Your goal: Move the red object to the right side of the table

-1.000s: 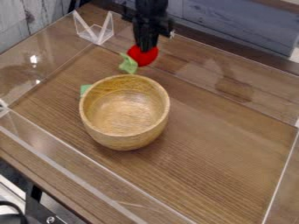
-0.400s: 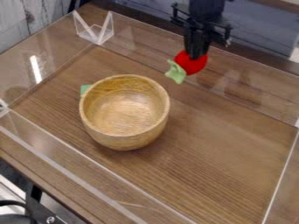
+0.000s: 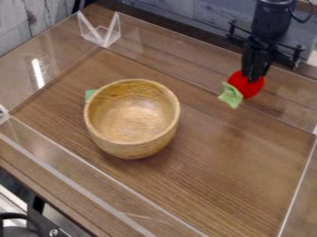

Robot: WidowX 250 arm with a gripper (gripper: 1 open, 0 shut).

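Note:
The red object (image 3: pixel 244 86), a small strawberry-like toy with a green leafy end hanging at its lower left, hangs just above the table (image 3: pixel 223 167) near the far right. My gripper (image 3: pixel 254 74) points straight down from above and is shut on the red object's top. The black fingers cover the toy's upper part.
A wooden bowl (image 3: pixel 132 117) stands left of centre, with a small green piece (image 3: pixel 92 94) tucked at its left rim. Low clear acrylic walls (image 3: pixel 297 199) edge the tabletop. A clear folded stand (image 3: pixel 99 30) sits at the back left.
The gripper has carried the red object to the right across the back of the table, from behind the bowl to near the right wall.

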